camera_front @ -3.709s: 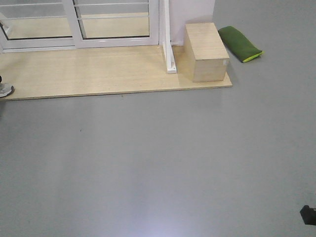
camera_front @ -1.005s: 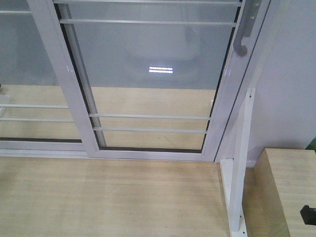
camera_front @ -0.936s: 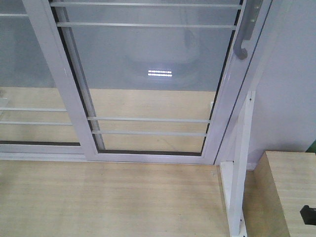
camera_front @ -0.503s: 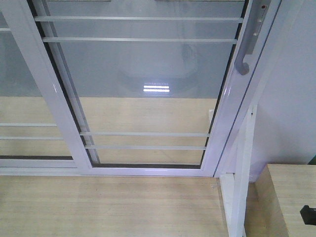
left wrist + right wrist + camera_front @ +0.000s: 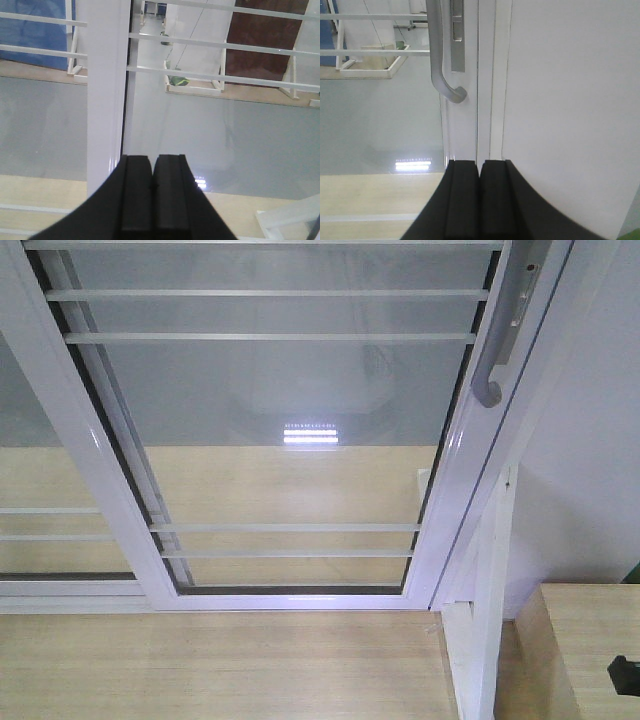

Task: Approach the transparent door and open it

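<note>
Half done I'd say: the drive-up's finished, with the transparent door (image 5: pixel 270 420) shut and close straight ahead, but the left hand (image 5: pixel 152 162) and right hand (image 5: pixel 479 167) are both pinched closed, empty, clear of its handle (image 5: pixel 436 50).

Transparent door (image 5: pixel 270 430) shut, upright; curved handle (image 5: pixel 492 360) on rt stile.
</note>
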{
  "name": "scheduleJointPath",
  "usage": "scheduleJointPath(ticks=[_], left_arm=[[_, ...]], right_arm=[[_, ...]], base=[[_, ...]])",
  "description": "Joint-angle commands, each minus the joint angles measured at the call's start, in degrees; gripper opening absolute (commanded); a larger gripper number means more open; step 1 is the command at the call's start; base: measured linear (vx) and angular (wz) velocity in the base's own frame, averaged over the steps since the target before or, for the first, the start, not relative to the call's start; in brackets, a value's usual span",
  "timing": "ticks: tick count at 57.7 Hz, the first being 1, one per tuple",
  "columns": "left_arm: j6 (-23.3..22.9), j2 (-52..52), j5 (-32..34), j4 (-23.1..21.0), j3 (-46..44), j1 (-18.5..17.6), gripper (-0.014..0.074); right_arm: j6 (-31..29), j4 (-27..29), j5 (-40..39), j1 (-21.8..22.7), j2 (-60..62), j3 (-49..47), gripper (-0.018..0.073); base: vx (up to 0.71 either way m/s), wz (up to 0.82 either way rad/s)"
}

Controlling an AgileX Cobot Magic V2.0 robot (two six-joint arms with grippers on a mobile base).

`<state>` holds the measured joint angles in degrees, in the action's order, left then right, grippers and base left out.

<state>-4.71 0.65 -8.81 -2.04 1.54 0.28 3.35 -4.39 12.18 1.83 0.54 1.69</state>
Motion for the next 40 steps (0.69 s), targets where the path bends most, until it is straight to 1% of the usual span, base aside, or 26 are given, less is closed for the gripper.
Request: scheduleJointPath(ticks=[1,40], left_arm=[[-0.34,0.13,4.50,-0.52,1.34,-0.20,-0.0006],[-0.34,0.16,4.33,-0.52,1.34,-0.20,-0.0006]], right_arm=[[-0.33,-0.21,-4.77,-0.13,0.86,0.83,-0.0008],[-0.33,-0.21,-4.17,-0.13,0.43,0.77,-0.0008]], base=[[0.06,-0.02],[0.02,0.00]])
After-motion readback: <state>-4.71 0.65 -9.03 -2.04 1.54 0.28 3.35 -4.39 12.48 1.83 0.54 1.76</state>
